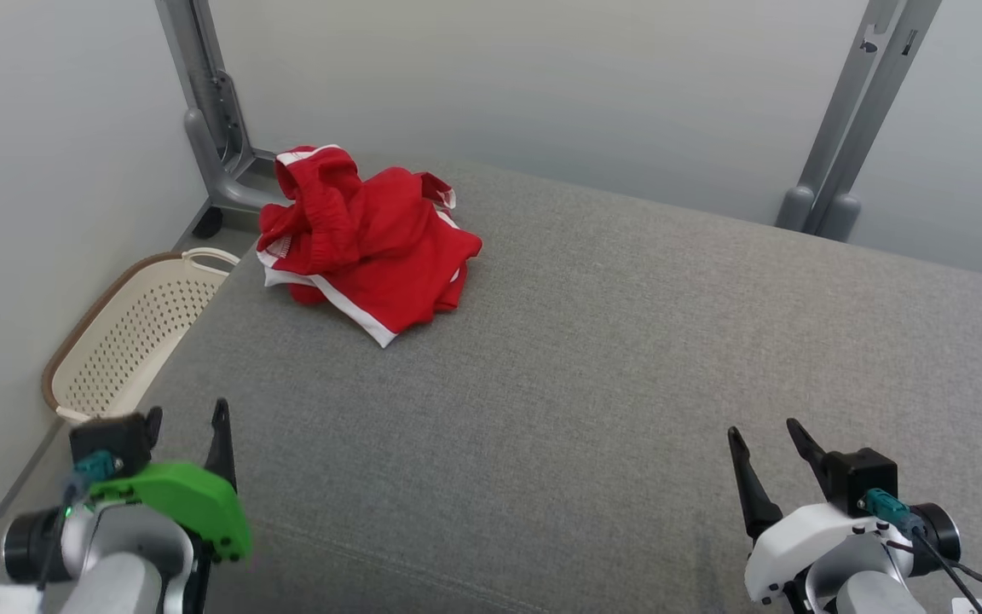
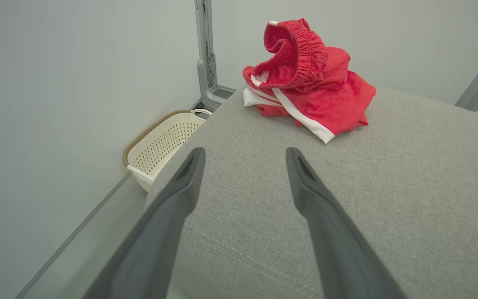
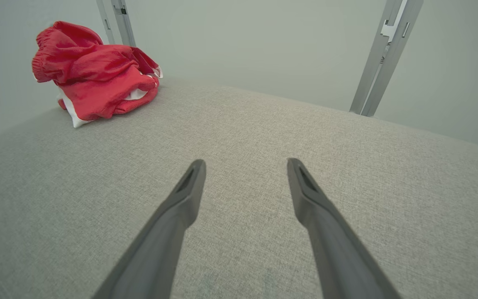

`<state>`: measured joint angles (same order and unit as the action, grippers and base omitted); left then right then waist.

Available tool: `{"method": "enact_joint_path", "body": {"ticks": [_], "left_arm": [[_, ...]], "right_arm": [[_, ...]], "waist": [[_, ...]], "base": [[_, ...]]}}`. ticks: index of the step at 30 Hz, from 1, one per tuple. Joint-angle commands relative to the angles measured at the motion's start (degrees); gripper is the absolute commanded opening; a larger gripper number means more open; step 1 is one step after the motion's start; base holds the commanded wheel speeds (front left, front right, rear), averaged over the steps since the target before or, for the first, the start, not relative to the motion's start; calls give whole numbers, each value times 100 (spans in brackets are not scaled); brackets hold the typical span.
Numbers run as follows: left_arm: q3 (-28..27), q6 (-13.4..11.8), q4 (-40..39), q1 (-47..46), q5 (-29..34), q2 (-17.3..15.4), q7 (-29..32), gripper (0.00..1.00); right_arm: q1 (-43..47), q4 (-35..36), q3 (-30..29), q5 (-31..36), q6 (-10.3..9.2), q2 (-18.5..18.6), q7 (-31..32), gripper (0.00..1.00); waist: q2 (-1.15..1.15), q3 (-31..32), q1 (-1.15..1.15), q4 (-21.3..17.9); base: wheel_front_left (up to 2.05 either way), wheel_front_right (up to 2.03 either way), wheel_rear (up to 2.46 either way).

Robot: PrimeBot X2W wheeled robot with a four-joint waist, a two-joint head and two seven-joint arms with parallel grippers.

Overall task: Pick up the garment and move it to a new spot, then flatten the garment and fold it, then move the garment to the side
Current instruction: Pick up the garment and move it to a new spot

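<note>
1. A crumpled pair of red shorts (image 1: pixel 372 247) (image 2: pixel 318 95) (image 3: pixel 98 79) with white trim is lying in a heap at the far left corner of the grey upholstered worktop (image 1: pixel 585 358). Its gathered elastic waistband is standing up on top of the pile.
2. The left hand (image 1: pixel 187 411) (image 2: pixel 244 150) is hovering at the near left edge of the worktop. Its two dark fingers are standing wide apart and gripping nothing, and they are pointing toward the shorts from well away.
3. The right hand (image 1: pixel 762 426) (image 3: pixel 245 161) is hovering at the near right of the worktop. Its fingers are likewise spread apart and empty over bare fabric, well apart from the shorts.
4. A cream perforated basket (image 1: pixel 129 337) (image 2: pixel 160 143) with a brown rim is sitting on the floor, squeezed between the worktop's left edge and the pale wall.
5. Two grey metal uprights, one (image 1: pixel 214 111) just behind the shorts and another (image 1: pixel 857 111) at the far right, are rising against the back wall.
</note>
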<state>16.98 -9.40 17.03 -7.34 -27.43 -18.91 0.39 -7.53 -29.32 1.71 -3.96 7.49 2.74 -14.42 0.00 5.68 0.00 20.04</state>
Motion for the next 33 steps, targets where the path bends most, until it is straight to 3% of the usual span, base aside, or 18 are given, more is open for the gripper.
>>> {"method": "enact_joint_path", "body": {"ticks": [1,7,11,18,27,33], "left_arm": [[-32,112,239,-505,-147,86,200,100],[88,494,1002,-1854,-300,82,907,100],[413,754,1481,-2793,15,-102,1398,100],[422,1026,2118,-4154,-38,-183,2035,100],[589,1138,2645,-5231,170,-522,2776,100],[743,1034,2885,-5402,352,-625,2892,100]], "right_arm": [[-76,49,-34,76,0,22,12,100],[-172,327,150,247,0,24,161,100],[-332,712,300,457,-1,27,363,100],[-475,1530,437,846,-1,24,791,100],[-211,2319,342,1088,-1,23,1191,100],[-155,2525,358,1001,-1,19,1240,100]], "waist": [[0,-166,0,-42],[0,-630,0,-351],[0,-1147,0,-640],[0,-1971,0,-1138],[0,-2673,0,-1501],[0,-2958,0,-1625]], "base": [[0,0,0],[0,0,0],[0,0,0],[0,0,0],[0,0,0],[0,0,0]]}}
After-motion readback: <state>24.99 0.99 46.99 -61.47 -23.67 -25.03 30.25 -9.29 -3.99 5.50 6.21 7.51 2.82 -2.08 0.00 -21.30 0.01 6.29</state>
